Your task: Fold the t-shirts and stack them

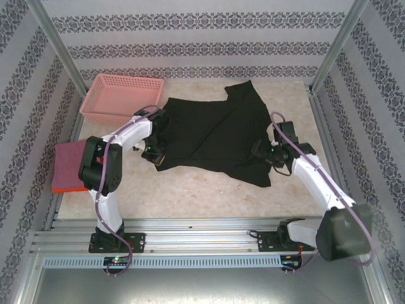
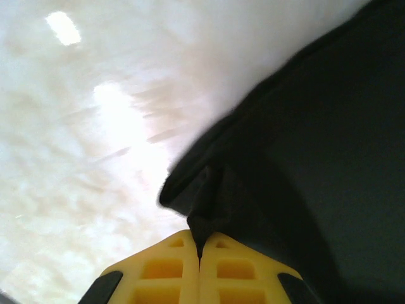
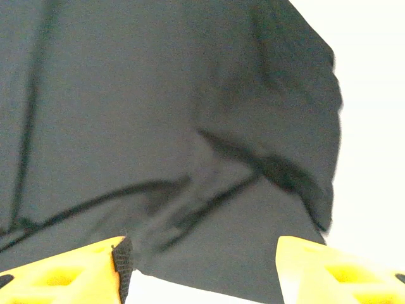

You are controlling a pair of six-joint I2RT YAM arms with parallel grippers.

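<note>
On the bench [image 1: 209, 193]: black t-shirt [image 1: 215, 133] is lying spread across the middle.
Left gripper [image 2: 199, 246]: is pinching its left edge, fingers clamped on cloth.
Right gripper [image 3: 201, 253]: is partly open at its right edge.

No text, label, brand, number or sign can be read. The wallpaper [image 1: 190, 25] at 12 o'clock is printed with ornament bands, not lettering.

Pale marbled table [image 1: 209, 190] framed by aluminium rails [image 1: 202, 228], enclosed by grey damask-striped wallpaper walls [image 1: 190, 31]
</note>
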